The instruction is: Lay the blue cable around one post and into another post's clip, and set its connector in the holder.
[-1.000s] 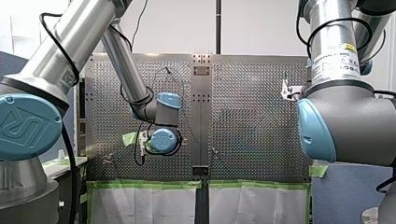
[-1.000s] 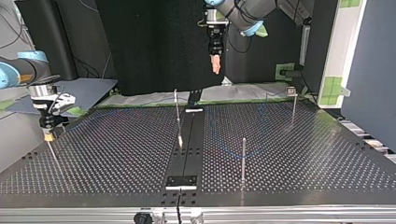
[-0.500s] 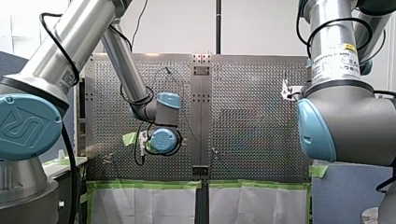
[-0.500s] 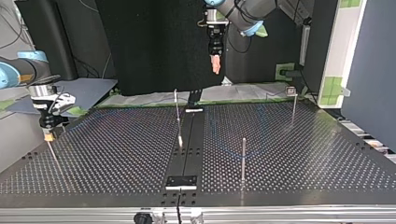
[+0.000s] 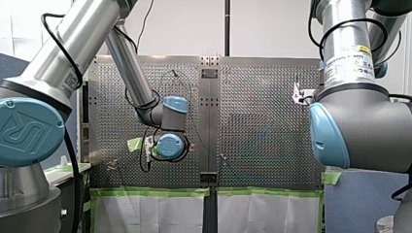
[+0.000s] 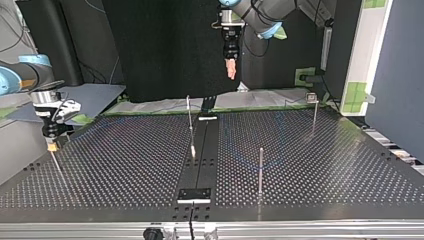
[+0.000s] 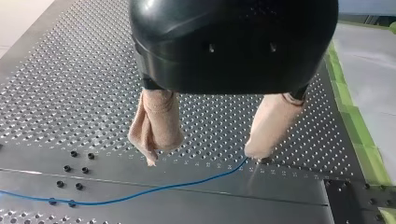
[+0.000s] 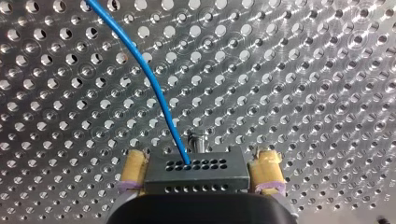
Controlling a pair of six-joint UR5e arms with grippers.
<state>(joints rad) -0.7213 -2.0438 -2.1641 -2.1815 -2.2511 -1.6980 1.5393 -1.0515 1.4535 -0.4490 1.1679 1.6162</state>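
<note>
The blue cable (image 8: 140, 65) runs across the perforated plate into a dark block with holes, the holder (image 8: 196, 171). My right gripper (image 8: 199, 161) is open, its yellow pads (image 8: 133, 170) standing on either side of that block; whether they touch it I cannot tell. In the top view my right gripper (image 6: 50, 146) hangs over a thin post (image 6: 56, 165) at the left edge. My left gripper (image 6: 231, 74) hovers high over the far side. Its beige pads (image 7: 156, 126) are open and empty, with the cable (image 7: 140, 192) lying on the plate below. The cable (image 6: 245, 163) curves past a post (image 6: 260, 170).
Another post (image 6: 189, 117) stands near the table's centre strip (image 6: 200, 165). A post with a small clip on top (image 6: 314, 112) is at the top view's far right. Green tape (image 5: 155, 192) lines the plate's edge nearest the front camera.
</note>
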